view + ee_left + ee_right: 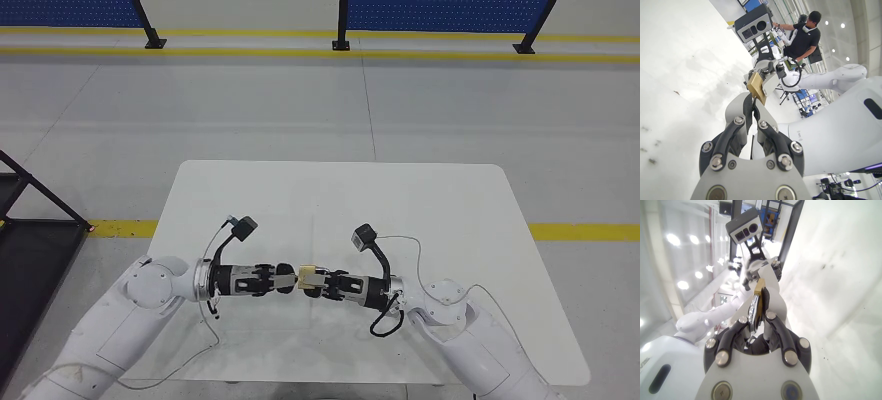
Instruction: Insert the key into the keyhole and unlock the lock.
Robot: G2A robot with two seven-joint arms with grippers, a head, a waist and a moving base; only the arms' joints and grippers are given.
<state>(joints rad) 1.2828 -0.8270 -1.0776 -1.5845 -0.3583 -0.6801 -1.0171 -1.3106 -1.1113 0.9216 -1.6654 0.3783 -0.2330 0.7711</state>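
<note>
Closest to us, the left gripper (753, 101) has its black pads (748, 111) pressed almost together, pinching what we take to be the key (754, 99). Just a thin sliver of it shows between the tips, so we cannot tell how deep it sits. Right ahead of those tips, meeting them, is the base of the brass padlock (756, 86). The right gripper (762, 294) clamps the padlock by its flat faces from the opposite side. The chrome shackle (753, 313) points back toward that gripper's own wrist, and the keyhole end faces the left gripper. Both are held above the white table (440, 200).

We judge the step in hand to be seating the key and turning it. To do it well, we would keep the key's shaft on the padlock's long axis and push straight in. The right gripper should hold firm and not give way. The turn should come from rolling the left wrist alone, with no sideways lean that could bend or jam the key. A tight pinch matters, since the key could slip between the pads. The shackle also needs some room to spring out toward the right palm.

From above, the two forearms lie nearly level and point at each other along one line, fingertip to fingertip, with the elbows out to either side.
</note>
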